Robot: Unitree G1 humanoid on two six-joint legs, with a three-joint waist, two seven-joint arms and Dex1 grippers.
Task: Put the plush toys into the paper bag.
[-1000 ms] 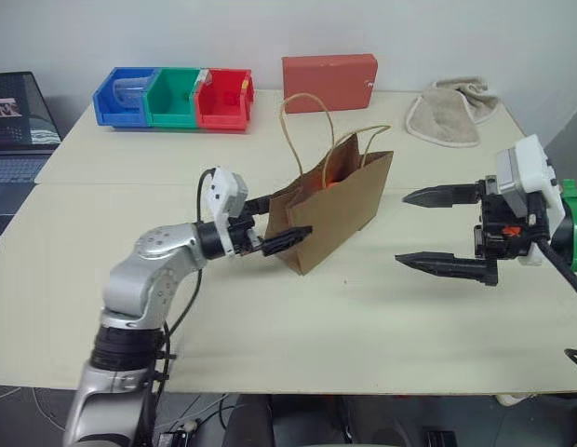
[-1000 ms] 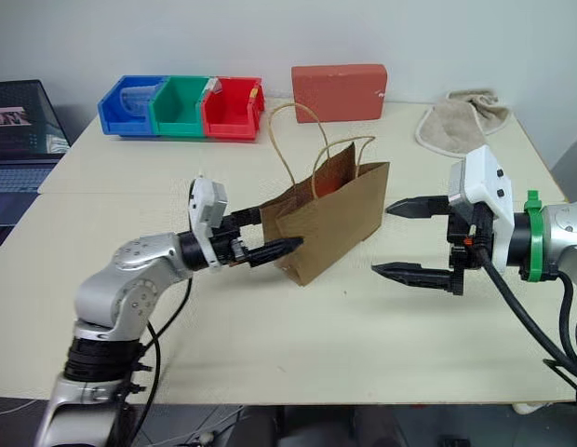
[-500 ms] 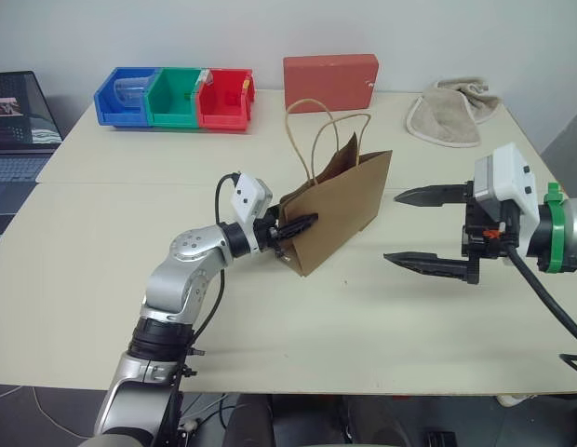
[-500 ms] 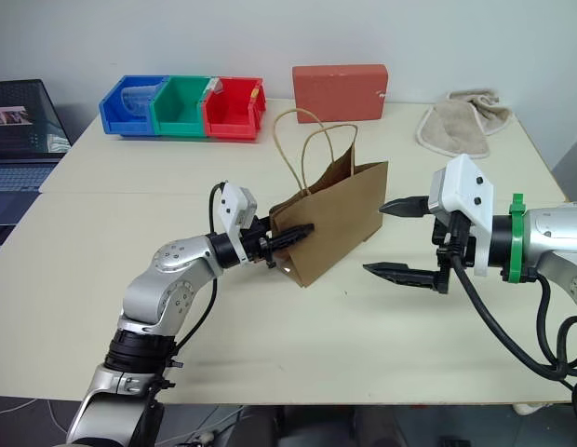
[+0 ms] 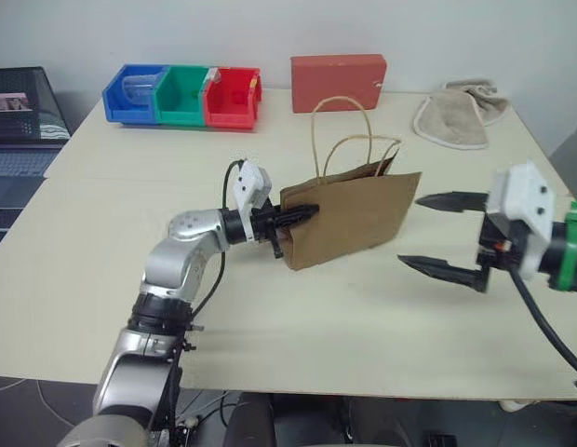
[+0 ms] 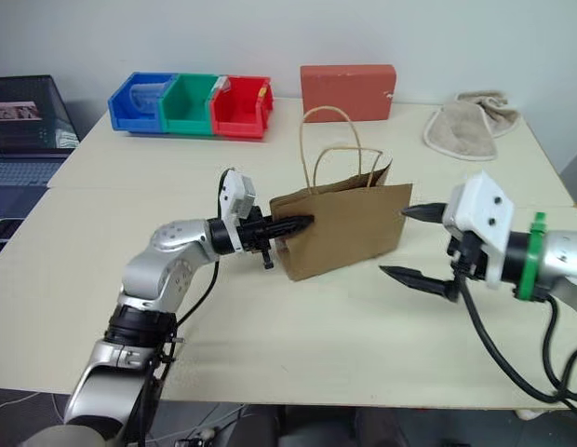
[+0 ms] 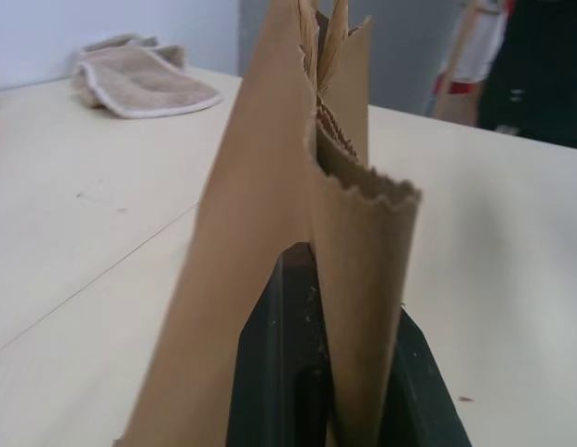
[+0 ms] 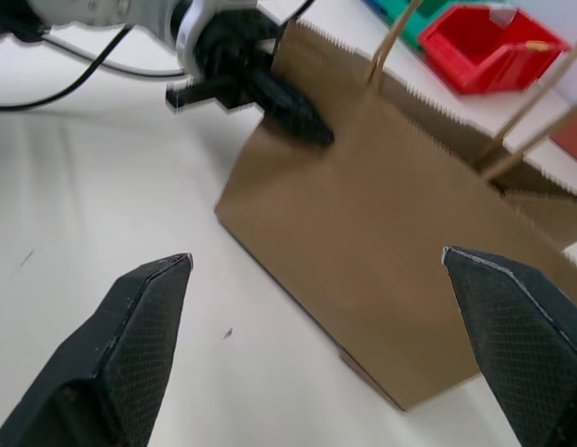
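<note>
left eye view: left pincer (image 5: 302,213) clamped on paper bag (image 5: 355,218) edge at 9 o'clock, steadying it; right pincer (image 5: 439,233) apart at 3 o'clock.

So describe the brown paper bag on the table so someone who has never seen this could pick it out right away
On the wide cream table, look near the middle, in front of the red rectangular box at the back edge. There stands the brown kraft paper bag, upright, its near end pinched by the left gripper. It alone has two thin looped handles rising from its top.
</note>
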